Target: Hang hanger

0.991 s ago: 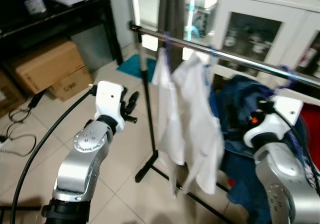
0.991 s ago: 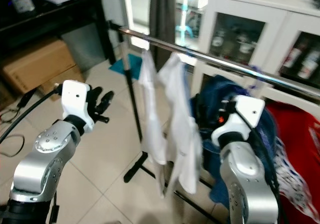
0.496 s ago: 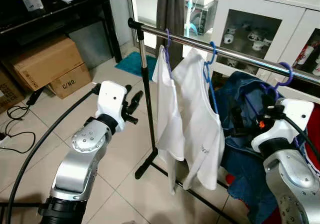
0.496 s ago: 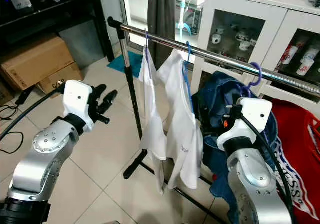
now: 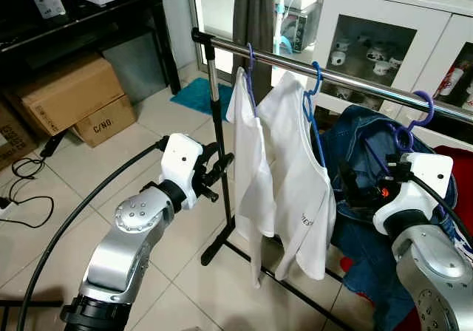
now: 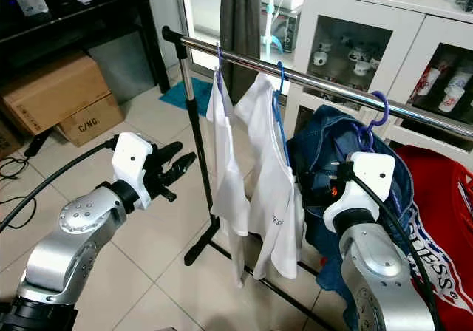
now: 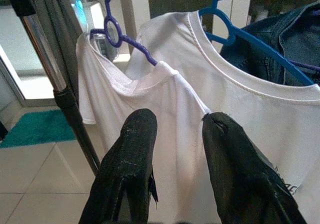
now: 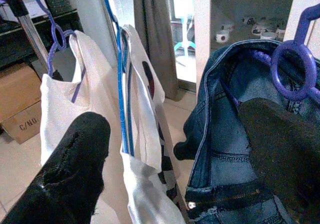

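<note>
A chrome clothes rail (image 5: 355, 80) runs across in front of me. On it hang a purple hanger (image 5: 250, 56) with a white shirt (image 5: 251, 168), a blue hanger (image 5: 313, 80) with a white t-shirt (image 5: 303, 183), and a second purple hanger (image 5: 414, 117) carrying a denim jacket (image 5: 355, 142). My left gripper (image 5: 220, 161) is open and empty beside the rail's upright pole, pointing at the first white shirt (image 7: 150, 114). My right gripper (image 5: 353, 187) is open and empty close to the denim jacket (image 8: 225, 129), just below its hanger's ring (image 8: 295, 69).
Cardboard boxes (image 5: 66, 94) and a black shelf (image 5: 81, 21) stand at the left. A white glass-door cabinet (image 5: 384, 21) is behind the rail. Low at the right lies red cloth (image 6: 436, 220). The rail's black foot (image 5: 218, 246), a teal mat (image 5: 194, 94) and cables (image 5: 22, 190) are on the tiled floor.
My left gripper has moved right, closer to the rail's pole and the first white shirt. The right gripper has stayed by the denim jacket. The view has steadied.
</note>
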Robot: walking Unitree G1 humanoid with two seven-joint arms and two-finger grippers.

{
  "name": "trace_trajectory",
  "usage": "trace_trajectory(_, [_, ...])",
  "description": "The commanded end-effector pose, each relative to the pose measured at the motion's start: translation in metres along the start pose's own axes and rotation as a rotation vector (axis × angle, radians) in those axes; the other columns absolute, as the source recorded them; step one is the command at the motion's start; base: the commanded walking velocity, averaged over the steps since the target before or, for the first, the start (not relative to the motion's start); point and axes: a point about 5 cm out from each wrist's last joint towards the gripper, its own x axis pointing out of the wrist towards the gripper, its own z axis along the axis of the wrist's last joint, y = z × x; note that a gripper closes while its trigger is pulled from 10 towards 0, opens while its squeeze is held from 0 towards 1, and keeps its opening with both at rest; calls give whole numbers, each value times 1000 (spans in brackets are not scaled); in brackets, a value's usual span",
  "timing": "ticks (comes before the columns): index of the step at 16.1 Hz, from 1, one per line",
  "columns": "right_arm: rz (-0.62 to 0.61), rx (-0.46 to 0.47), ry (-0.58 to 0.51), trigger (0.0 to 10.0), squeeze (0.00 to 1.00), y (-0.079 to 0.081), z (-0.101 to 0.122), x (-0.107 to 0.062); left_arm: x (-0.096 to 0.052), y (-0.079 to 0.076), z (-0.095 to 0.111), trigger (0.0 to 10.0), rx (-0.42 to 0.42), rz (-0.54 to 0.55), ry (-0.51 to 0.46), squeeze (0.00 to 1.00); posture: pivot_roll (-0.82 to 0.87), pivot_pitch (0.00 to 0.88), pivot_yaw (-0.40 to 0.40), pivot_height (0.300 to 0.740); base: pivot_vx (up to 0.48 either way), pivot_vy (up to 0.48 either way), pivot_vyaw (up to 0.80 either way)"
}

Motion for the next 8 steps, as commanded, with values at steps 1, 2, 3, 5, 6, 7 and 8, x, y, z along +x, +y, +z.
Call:
trace_trajectory(1, [-3,29,-24,10000,0,2,0,-2,-1,2,-3,10000,-10,35,0,0,-103,5,63,740,0,0,0])
trace_trajectory(2, [3,46,-39,10000,0,7,0,-6,-2,4,-5,10000,-18,71,-1,0,-106,4,65,740,0,0,-419])
trace_trajectory(3, [14,56,-38,10000,0,10,0,-8,-2,5,-5,10000,-19,75,-1,0,-106,4,66,740,0,0,-800])
trace_trajectory(5, [47,74,-31,10000,0,18,-2,-11,-2,5,-5,10000,-13,78,-10,0,-107,3,70,740,0,0,-800])
trace_trajectory(6, [50,75,-33,10000,0,19,-1,-11,-2,5,-4,10000,-11,82,-15,0,-107,2,69,740,0,0,-800])
trace_trajectory(7, [25,58,-53,10000,0,18,0,-11,-1,6,-3,10000,-12,104,-28,0,-107,3,68,740,0,0,-800])
trace_trajectory(8, [11,47,-72,10000,0,17,2,-11,-1,8,-2,10000,-18,119,-39,0,-107,3,67,740,0,0,-800])
